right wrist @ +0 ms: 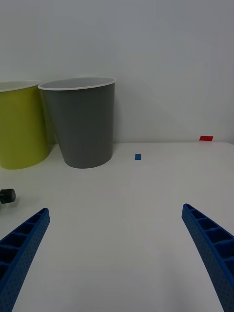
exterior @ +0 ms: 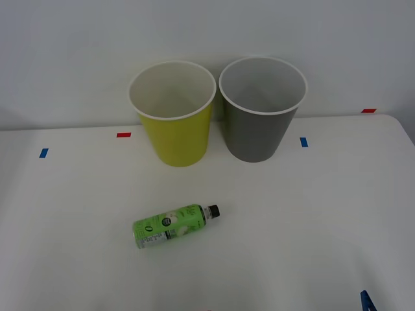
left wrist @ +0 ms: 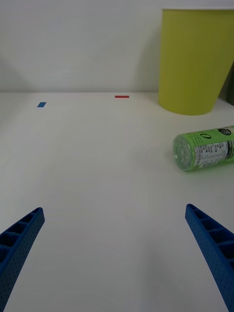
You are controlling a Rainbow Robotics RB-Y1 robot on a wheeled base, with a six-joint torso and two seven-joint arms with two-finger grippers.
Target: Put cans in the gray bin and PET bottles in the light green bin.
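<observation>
Both hands are held well above the tabletop (exterior: 311, 220), fingers spread and holding nothing. The left hand (left wrist: 114, 258) faces bare table left of the lying PET bottle (left wrist: 204, 154). The right hand (right wrist: 117, 253) faces the gray bin (right wrist: 83, 124).

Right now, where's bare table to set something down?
The table is bare right of the PET bottle, out to the right gripper, and left of it toward the left gripper. The light green bin and gray bin crowd the back.

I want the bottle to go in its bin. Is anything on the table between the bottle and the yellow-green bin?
No. In the front view, only bare white table lies between the PET bottle and the light green bin.
</observation>
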